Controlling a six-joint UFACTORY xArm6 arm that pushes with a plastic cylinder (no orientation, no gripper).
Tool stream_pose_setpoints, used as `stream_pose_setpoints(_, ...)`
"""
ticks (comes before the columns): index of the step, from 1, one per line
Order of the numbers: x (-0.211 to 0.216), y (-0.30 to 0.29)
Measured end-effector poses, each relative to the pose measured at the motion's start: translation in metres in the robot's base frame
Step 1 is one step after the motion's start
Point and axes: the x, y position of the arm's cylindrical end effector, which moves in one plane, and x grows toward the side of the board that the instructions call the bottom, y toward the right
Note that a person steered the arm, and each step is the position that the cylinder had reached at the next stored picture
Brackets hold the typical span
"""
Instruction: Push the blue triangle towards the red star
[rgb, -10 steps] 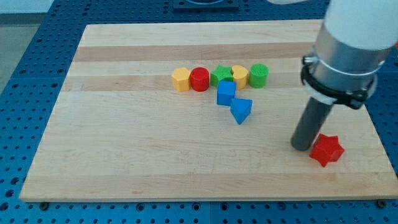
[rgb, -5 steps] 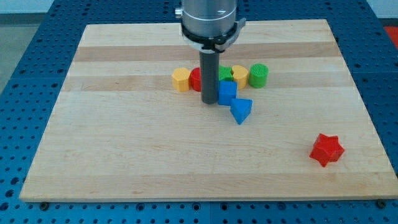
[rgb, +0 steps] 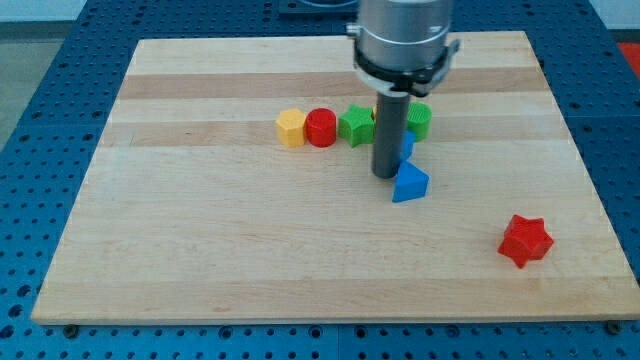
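The blue triangle (rgb: 410, 184) lies near the board's middle, right of centre. My tip (rgb: 386, 176) stands on the board touching the triangle's upper left side. The red star (rgb: 526, 240) lies near the board's lower right corner, well apart from the triangle. The rod hides most of a second blue block (rgb: 407, 146) just above the triangle.
A row of blocks sits above my tip: yellow hexagon (rgb: 291, 128), red cylinder (rgb: 321, 128), green star (rgb: 355, 126), and green cylinder (rgb: 420, 119), partly behind the rod. A yellow block is hidden by the rod. The wooden board (rgb: 200, 250) lies on a blue perforated table.
My tip went from beside the red star to the blue blocks, then moved right. The blue triangle and the other blue block have shifted right and slightly down.
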Motion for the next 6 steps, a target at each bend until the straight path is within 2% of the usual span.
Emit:
stream_pose_setpoints(1,0.009,0.009)
stream_pose_setpoints(3,0.021,-0.02)
stream_pose_setpoints(6,0.024,0.043)
